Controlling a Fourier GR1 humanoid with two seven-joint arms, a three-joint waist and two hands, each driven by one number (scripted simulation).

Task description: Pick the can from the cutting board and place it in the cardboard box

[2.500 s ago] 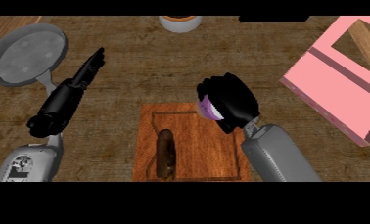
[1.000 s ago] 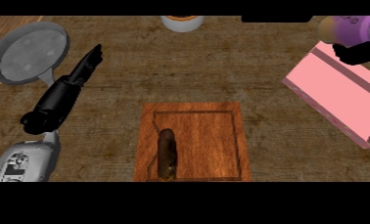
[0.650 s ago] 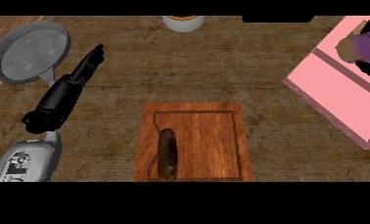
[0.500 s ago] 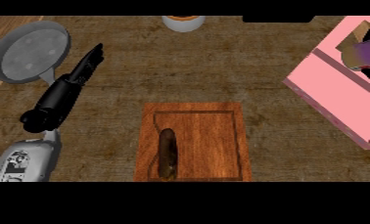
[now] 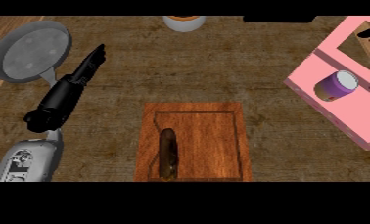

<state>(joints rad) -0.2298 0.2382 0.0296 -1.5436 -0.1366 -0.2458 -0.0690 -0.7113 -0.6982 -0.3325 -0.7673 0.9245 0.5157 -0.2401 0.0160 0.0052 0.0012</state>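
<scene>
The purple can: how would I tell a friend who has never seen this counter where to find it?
Look to the right edge of the wooden counter, where a pink box sits at an angle. The purple can stands upright on the box, its pale round end showing. It is the only purple thing in view.
</scene>
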